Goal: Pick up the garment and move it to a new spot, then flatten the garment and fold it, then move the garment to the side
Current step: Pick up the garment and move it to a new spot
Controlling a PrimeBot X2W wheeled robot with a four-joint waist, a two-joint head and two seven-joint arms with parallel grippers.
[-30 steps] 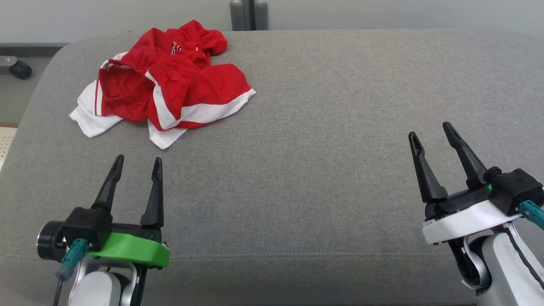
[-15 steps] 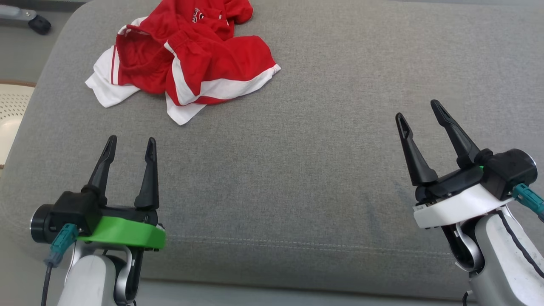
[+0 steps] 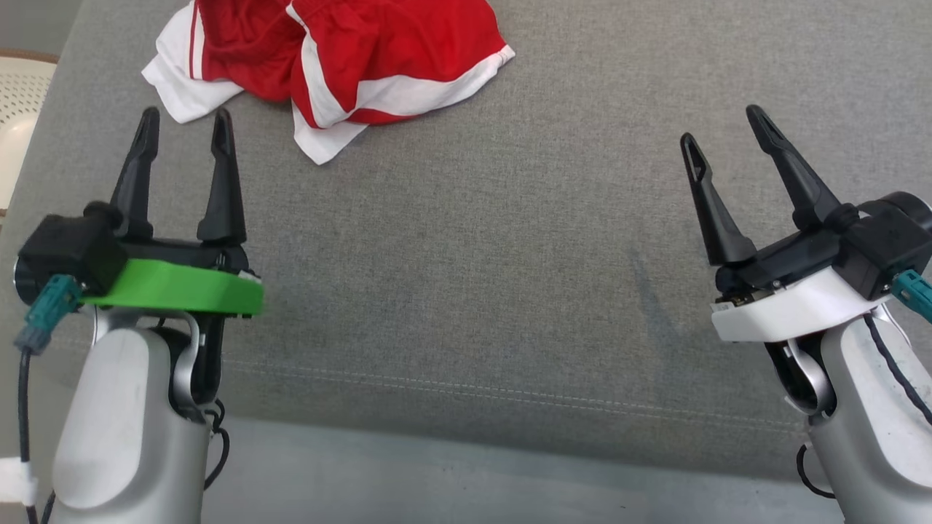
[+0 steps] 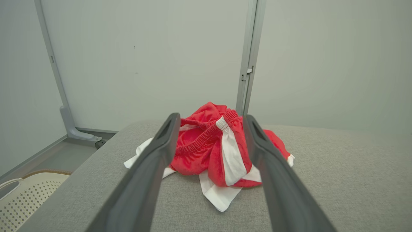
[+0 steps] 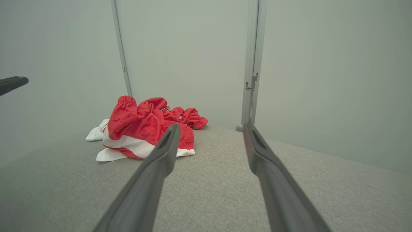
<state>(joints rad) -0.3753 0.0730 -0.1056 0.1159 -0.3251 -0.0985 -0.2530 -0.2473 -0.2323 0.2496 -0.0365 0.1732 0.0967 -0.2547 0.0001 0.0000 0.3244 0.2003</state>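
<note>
The garment (image 3: 349, 51) is a crumpled red piece with white bands, lying on the grey cushion (image 3: 510, 255) at the top left of the head view, partly cut off by the top edge. My left gripper (image 3: 183, 124) stands open just short of its white near edge, touching nothing. In the left wrist view the garment (image 4: 219, 151) lies straight ahead between the two fingers. My right gripper (image 3: 721, 127) is open over bare cushion far to the right. The right wrist view has the garment (image 5: 145, 129) ahead to the left.
A cream perforated basket (image 3: 18, 109) sits off the cushion's left edge, also in the left wrist view as a basket (image 4: 25, 199). Pale wall panels with metal posts (image 4: 249, 64) stand behind the cushion. The cushion's front seam (image 3: 510, 393) runs near the bottom.
The head camera has tipped down, so the whole scene slid up in the picture. My left gripper now stands much closer to the garment's near edge. Both grippers stay open.
</note>
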